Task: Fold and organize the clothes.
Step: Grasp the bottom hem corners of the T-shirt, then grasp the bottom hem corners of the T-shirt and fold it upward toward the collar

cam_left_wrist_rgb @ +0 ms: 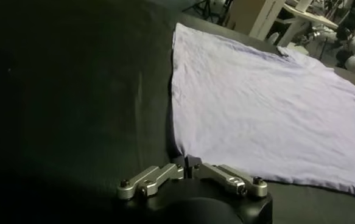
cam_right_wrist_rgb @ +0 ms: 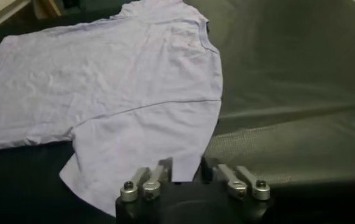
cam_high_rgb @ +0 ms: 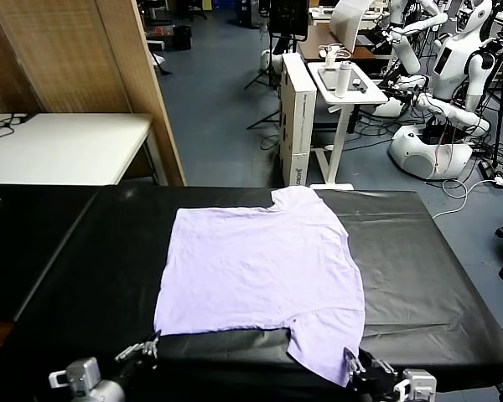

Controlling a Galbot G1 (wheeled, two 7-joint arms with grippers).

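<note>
Left gripper [cam_left_wrist_rgb: 186, 165]: closed, pinching the near left hem corner of the T-shirt [cam_high_rgb: 260, 268].
Right gripper [cam_right_wrist_rgb: 186, 169]: closed on the near sleeve edge.
T-shirt: spread flat on the black table cover [cam_high_rgb: 419, 276], reaching away from both grippers.

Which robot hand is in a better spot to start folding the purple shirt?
Probably both together. The left gripper is shut at the T-shirt's near left corner, and the right gripper is shut at the near sleeve.
</note>
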